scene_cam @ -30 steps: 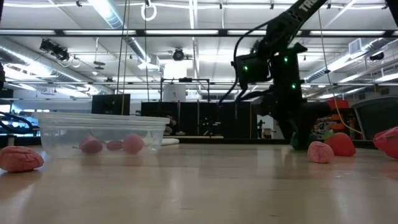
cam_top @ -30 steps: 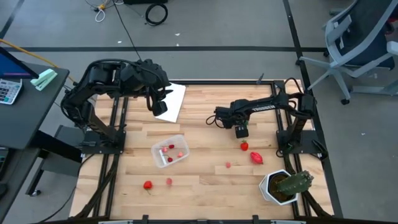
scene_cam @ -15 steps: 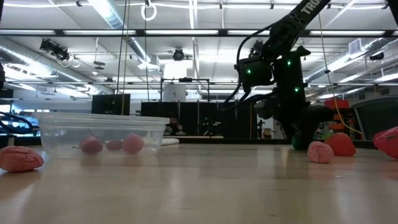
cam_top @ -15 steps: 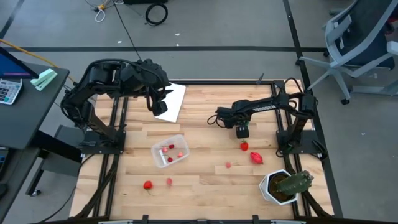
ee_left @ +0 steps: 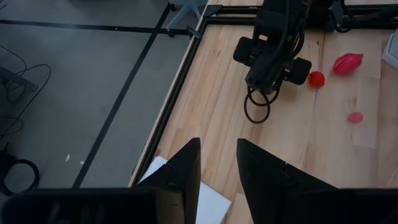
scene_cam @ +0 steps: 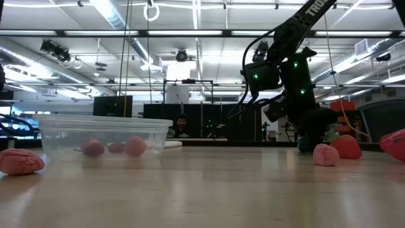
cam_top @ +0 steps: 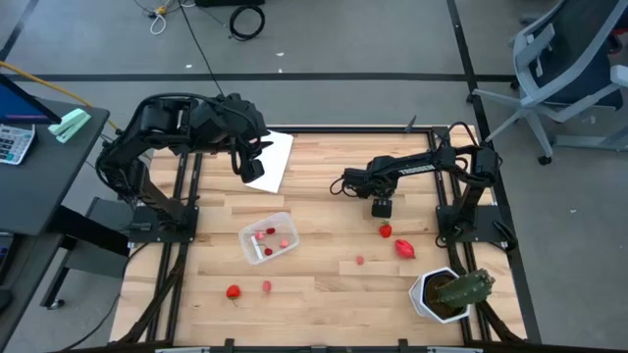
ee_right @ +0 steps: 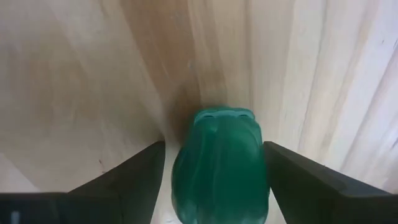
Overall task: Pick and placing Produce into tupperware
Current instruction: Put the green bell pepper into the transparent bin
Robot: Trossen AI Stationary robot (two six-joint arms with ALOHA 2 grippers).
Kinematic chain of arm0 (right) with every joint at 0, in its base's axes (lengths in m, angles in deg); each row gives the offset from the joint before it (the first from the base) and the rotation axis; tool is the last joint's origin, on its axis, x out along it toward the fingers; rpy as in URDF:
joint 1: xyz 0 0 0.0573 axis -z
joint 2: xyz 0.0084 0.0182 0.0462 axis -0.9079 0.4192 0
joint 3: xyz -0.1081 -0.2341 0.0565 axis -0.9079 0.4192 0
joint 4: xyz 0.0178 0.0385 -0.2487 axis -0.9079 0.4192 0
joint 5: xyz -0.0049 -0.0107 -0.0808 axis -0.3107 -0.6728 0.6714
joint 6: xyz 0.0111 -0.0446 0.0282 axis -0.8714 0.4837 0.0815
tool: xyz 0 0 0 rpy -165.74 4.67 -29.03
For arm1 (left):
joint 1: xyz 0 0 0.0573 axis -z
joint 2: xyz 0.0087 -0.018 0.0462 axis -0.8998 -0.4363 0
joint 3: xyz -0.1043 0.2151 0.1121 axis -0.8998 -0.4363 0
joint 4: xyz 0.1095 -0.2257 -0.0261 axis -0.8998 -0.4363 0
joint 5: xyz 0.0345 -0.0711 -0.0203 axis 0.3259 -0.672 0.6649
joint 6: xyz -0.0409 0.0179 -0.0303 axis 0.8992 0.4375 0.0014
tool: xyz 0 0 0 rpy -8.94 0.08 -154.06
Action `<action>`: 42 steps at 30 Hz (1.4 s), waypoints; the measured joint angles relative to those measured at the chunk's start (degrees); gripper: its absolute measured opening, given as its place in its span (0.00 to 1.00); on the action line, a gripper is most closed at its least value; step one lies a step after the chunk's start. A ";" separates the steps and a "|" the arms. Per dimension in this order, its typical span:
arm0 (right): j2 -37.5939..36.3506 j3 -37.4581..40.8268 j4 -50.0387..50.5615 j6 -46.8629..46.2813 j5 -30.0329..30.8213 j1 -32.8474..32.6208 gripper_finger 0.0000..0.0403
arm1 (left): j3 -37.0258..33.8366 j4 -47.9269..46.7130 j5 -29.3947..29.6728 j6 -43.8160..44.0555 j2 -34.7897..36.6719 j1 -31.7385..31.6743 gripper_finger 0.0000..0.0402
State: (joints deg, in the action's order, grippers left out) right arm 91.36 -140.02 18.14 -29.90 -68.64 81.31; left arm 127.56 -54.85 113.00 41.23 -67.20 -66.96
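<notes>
My right gripper is at the table top right of centre, part open around the round green piece, which also shows in the low view. A red piece, a pink-red piece and a small pink one lie near it. The clear tupperware stands left of centre with a few red and pink pieces inside. Two more pieces lie near the front edge. My left gripper hangs open over the white panel at the far left. My right gripper has the green piece between its two fingers, one on each of its opposite sides. The fingers come from above, slanting down. The piece sits at table level in the low view; I cannot tell whether it is lifted.
A green cactus in a white pot stands at the front right corner. The arms' black frames run along both table sides. A person shows in the room behind the table.
My right gripper has gone down a little and slightly toward the table's right edge, over the green piece, which has stayed where it was.
</notes>
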 joint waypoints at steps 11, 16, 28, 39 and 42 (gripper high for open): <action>0.00 0.00 -0.06 -3.64 -0.80 0.53 0.60 | 0.00 0.00 0.00 0.20 0.02 0.00 0.28; 0.00 0.00 -0.77 -6.88 -0.57 0.52 0.53 | 0.00 0.00 0.00 0.20 0.02 0.00 0.27; -0.02 -0.02 -3.57 -12.58 0.59 -3.18 0.57 | 0.00 0.04 0.00 0.13 0.02 0.01 0.27; 0.02 -7.59 -6.87 -16.98 -0.61 -7.56 0.58 | 0.00 0.07 0.00 0.44 0.02 0.01 0.27; 0.02 -11.56 -9.22 -16.53 -0.78 -9.46 0.58 | 0.00 0.07 0.00 0.44 0.02 0.00 0.28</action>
State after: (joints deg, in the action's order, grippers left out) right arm 91.38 -151.58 8.92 -46.44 -69.42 71.85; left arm 127.56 -54.78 113.00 41.67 -67.18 -66.95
